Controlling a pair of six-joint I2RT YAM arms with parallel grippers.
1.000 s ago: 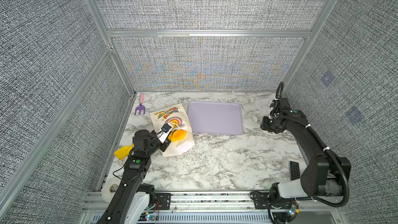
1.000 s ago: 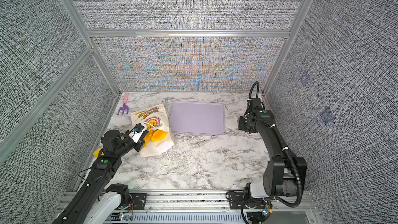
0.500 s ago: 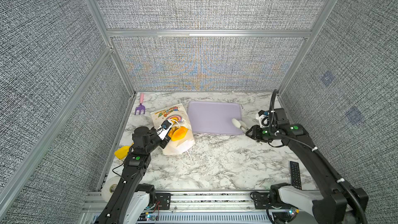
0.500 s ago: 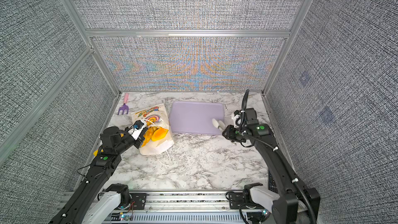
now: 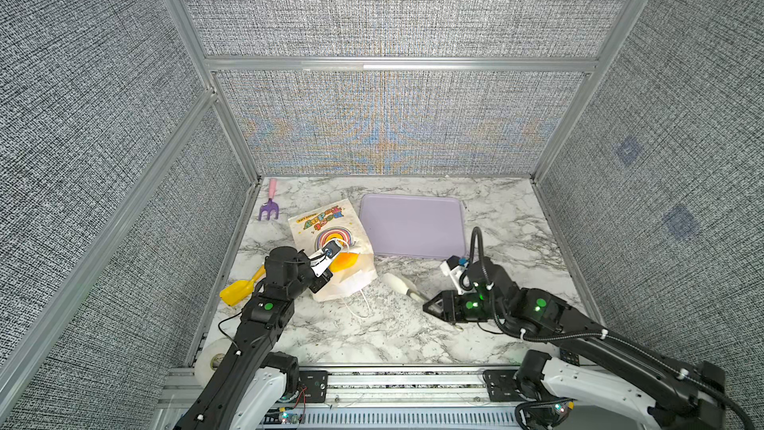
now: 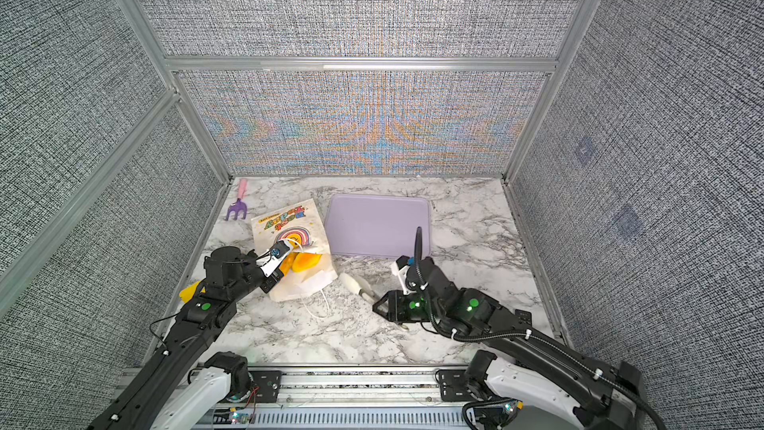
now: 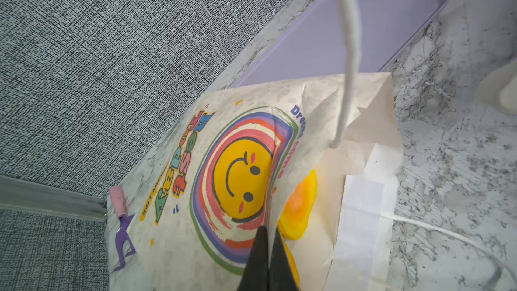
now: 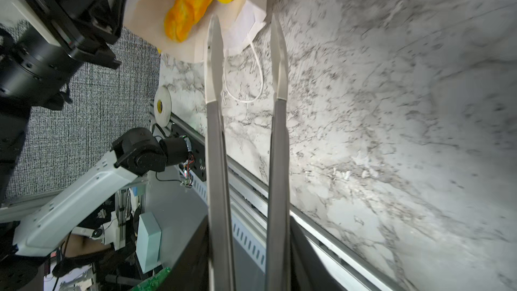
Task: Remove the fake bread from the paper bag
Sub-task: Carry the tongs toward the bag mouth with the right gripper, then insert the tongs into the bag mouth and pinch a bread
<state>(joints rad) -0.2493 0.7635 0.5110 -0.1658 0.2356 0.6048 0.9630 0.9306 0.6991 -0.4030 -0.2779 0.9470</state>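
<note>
The paper bag (image 5: 330, 229) (image 6: 289, 225) lies on its side, printed face up, with its mouth toward the front. My left gripper (image 7: 268, 230) is shut on the bag's upper wall (image 7: 195, 191) at the mouth and holds it lifted. Glossy orange fake bread (image 5: 349, 260) (image 7: 299, 205) (image 8: 190, 9) shows inside. My right gripper (image 5: 438, 308) (image 8: 249, 247) is shut on metal tongs (image 5: 403, 285) (image 8: 218, 135) with white tips. The tips stand apart with nothing between them. They point at the bag's mouth, just short of it.
A lilac tray (image 5: 413, 221) lies behind the tongs. A purple toy fork (image 5: 268, 204) sits at the back left. A yellow shovel (image 5: 237, 291) lies beside my left arm. A tape roll (image 5: 211, 361) stands at the front left edge. The bag's cord handle (image 5: 359, 304) trails forward.
My right arm swung from the back right, past the tray, to the front middle, and its tongs now point at the bag's mouth. My left gripper kept its hold on the bag.
</note>
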